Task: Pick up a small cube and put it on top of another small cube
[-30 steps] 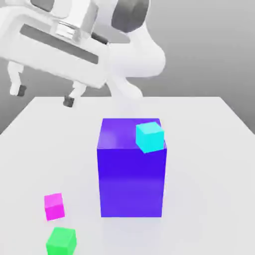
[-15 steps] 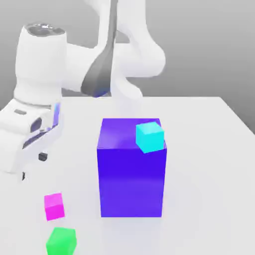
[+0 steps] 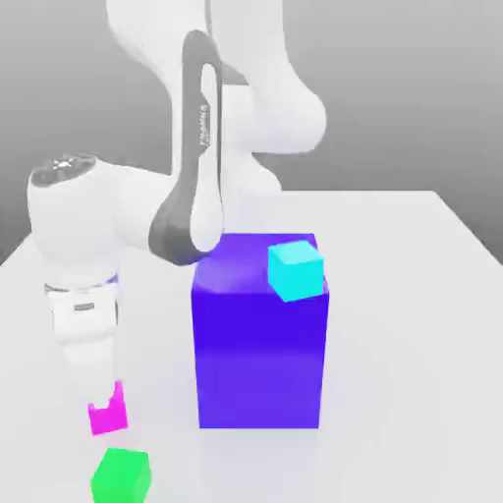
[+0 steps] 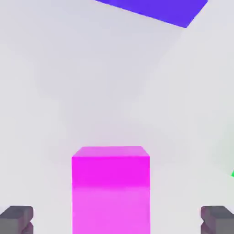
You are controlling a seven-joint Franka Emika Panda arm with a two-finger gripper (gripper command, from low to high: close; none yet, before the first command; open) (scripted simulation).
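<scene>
White table [image 3: 393,383], pale, flat top. Directly on it: one large block [image 3: 259,359], blue-purple, upright, taller than it is wide; one small cube [image 3: 109,419], magenta-pink, near the block, toward the exterior view's left; one green cube [image 3: 122,477], small, just beside the pink one, cut by the exterior view's lower edge.

Reads "FRANKA" in the exterior view, on the brand label [image 3: 205,126], toward 11 o'clock from centre. Printed in dark capitals on the pale inset of the arm link [image 3: 206,182], grey-edged. Runs lengthwise along the link, between 12 and 6 o'clock. Toward 8 o'clock, on the white hand housing [image 3: 84,322], marked small and dark [image 3: 84,307], too tiny to read.
</scene>
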